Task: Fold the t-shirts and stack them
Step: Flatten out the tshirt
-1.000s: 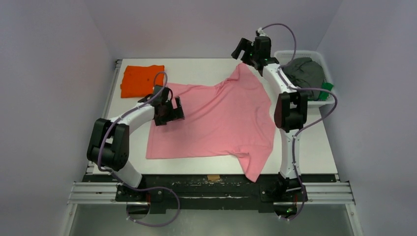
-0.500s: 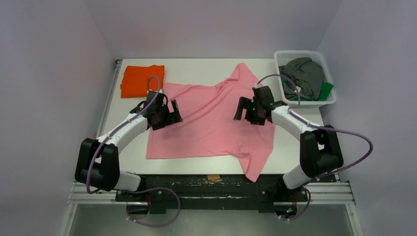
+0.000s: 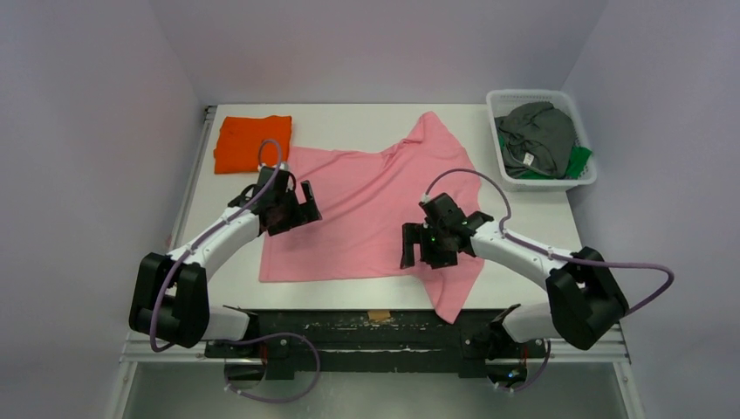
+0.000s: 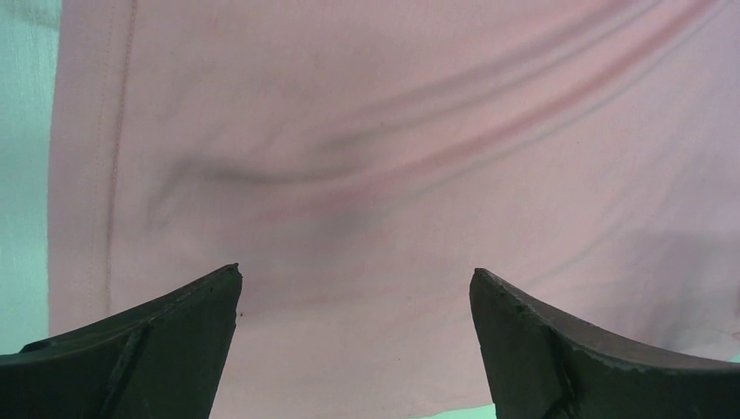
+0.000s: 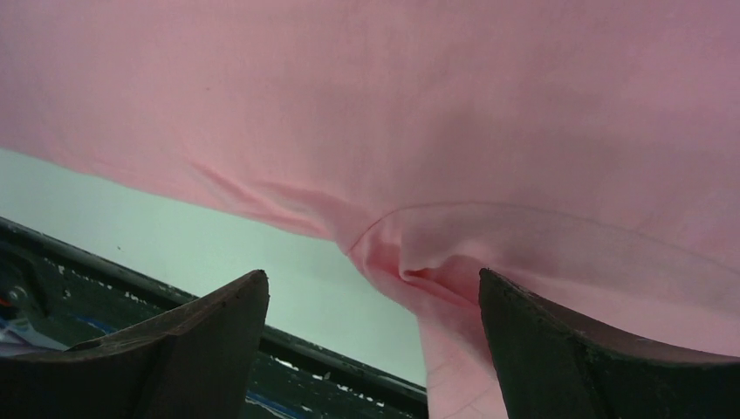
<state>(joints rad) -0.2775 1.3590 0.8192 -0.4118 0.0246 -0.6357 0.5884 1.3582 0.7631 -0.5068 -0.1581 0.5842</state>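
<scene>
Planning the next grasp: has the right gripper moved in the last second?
Yes. The right gripper has come from beside the white basket toward the table's near edge, and is now over the pink t-shirt.

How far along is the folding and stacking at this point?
Done: the orange t-shirt lies folded at the far left corner. In hand: the pink t-shirt lies spread out, unfolded, with the left gripper and right gripper open over it, gripping nothing. Left: folding and stacking it, then the grey garment and green cloth in the white basket.
</scene>
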